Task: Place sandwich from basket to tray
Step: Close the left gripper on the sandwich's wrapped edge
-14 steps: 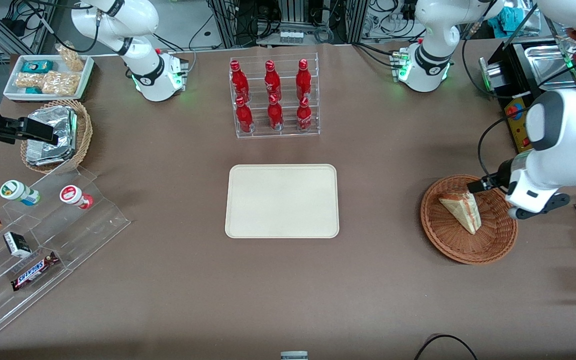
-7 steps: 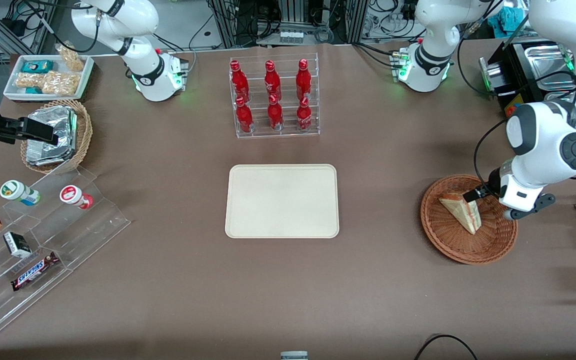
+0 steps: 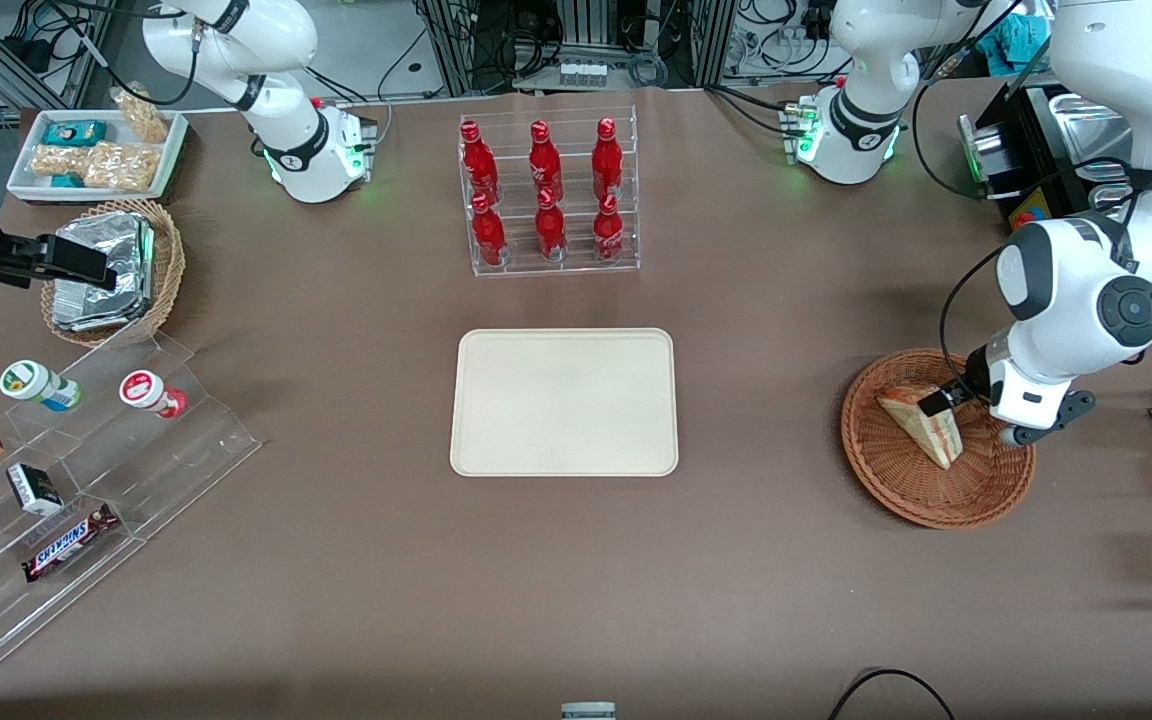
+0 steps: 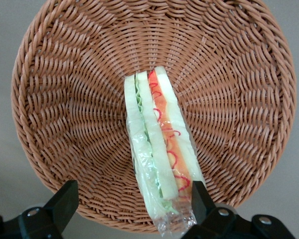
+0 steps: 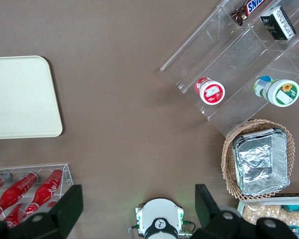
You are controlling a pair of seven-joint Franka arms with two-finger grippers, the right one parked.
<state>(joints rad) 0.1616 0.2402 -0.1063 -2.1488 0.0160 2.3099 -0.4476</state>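
Front view: sandwich (image 3: 924,428) lies in basket (image 3: 886,480) toward working arm's end of table, well apart from bare tray (image 3: 564,400) at table centre. Gripper (image 3: 936,402) low over sandwich's wide end.

Left wrist view: gripper (image 4: 132,196) spread wide, holding nothing; one finger (image 4: 65,199) clear of sandwich (image 4: 157,149), other right beside wrapped edge. Sandwich stands on edge in basket (image 4: 65,74), film-wrapped. Judged light, soft, crushable, film slippery; best pinched gently across flat bread faces near middle.

Right wrist view: tray (image 5: 20,97) visible; sandwich, basket not in view.
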